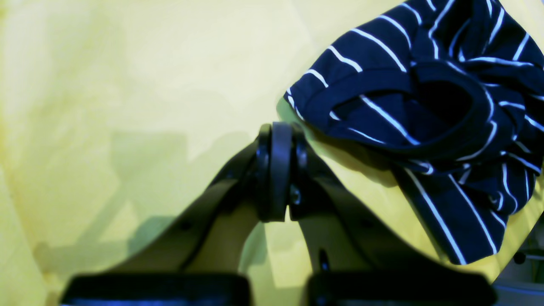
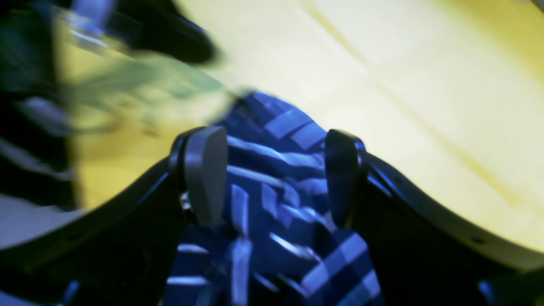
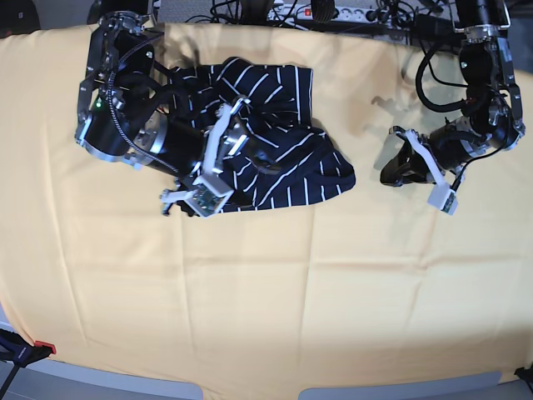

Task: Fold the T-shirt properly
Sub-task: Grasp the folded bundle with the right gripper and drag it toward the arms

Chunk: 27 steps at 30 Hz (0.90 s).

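Zero folds in place, I'd judge: the shirt point(image 3: 266, 142) is a crumpled heap on the yellow cloth point(image 3: 266, 292), so this is the spread-out step, before any folding.

Right gripper point(image 2: 272, 178): jaws wide apart, straddling bunched striped fabric. Cloth fills the gap between the pads point(image 2: 206, 174), but neither pad visibly pinches it, so nothing is held. In the base view this gripper has its fingers over the middle of the shirt's near part, its arm lying across the shirt's left part.

Left gripper point(image 1: 278, 170): jaws together, clamped on nothing. It's off the shirt, over bare cloth well to the shirt's right in the base view. From its wrist camera the nearest bit of shirt is a hemmed edge just up and right of the fingertips, close but not touching; a dark rolled opening, collar or sleeve, I can't tell which, lies further right.

Next move, as I read it: right gripper needs to close on a single edge rather than the wad, ideally a hem or shoulder. Left must open and come in to the shirt's right edge, so the two can pull it flat.

Risk: grabbing several layers keeps it bunched.
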Each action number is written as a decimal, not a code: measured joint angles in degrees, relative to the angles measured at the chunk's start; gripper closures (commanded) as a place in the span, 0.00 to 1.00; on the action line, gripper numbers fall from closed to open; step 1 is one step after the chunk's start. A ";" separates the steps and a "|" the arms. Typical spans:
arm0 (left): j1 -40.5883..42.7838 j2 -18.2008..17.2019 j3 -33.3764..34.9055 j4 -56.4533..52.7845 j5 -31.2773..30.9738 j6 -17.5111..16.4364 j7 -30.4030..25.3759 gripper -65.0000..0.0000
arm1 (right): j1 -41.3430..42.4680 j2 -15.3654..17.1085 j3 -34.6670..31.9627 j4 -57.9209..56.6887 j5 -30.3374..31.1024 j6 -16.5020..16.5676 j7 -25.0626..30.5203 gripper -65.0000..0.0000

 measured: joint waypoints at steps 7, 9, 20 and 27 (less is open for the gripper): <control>-0.02 0.00 0.00 0.00 -0.07 0.00 0.11 1.00 | -0.13 -0.02 1.14 -9.49 -0.81 -0.02 1.66 0.41; -0.02 0.00 0.00 0.00 -0.07 0.00 0.11 1.00 | -0.13 -0.02 1.14 -12.13 -0.83 -0.02 1.66 0.41; -0.02 0.00 0.00 0.00 -1.27 0.00 0.07 1.00 | -0.22 0.00 1.14 -14.67 -0.09 -0.04 2.51 1.00; -0.02 0.00 0.00 0.00 -1.55 0.00 0.11 1.00 | -0.26 -0.02 1.14 -13.94 15.02 -0.07 -1.97 1.00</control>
